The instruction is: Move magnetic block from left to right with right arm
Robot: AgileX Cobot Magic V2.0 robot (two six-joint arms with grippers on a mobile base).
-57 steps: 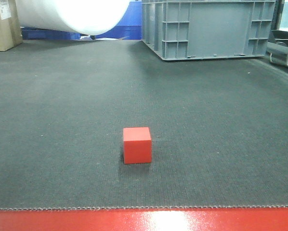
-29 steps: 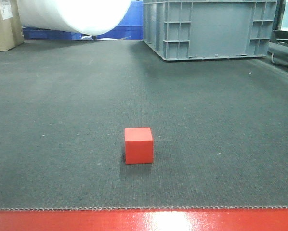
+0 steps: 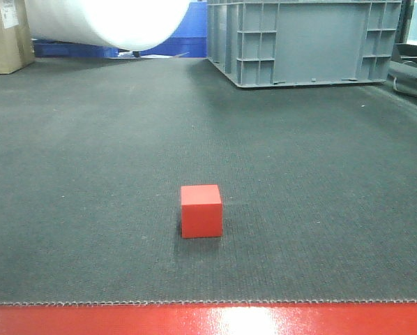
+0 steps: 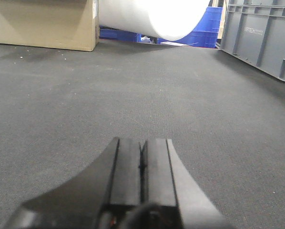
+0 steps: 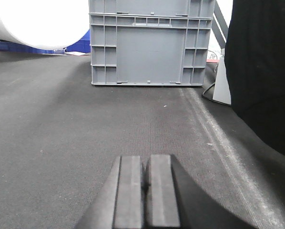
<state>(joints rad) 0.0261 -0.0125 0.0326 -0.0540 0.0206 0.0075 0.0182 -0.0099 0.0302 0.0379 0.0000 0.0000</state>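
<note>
A red strip (image 3: pixel 208 319) edges the near side of the dark mat (image 3: pixel 90 174). Just beyond it the magnetic block (image 3: pixel 201 211) sits alone, slightly left of centre, nothing touching it. The left tool (image 4: pixel 142 164) and right tool (image 5: pixel 143 183) each point level forward, well above the mat, fingers pressed together. Farther back stand a grey crate (image 3: pixel 302 42), a white roll (image 3: pixel 107 21) and a cardboard box (image 3: pixel 6 35).
</note>
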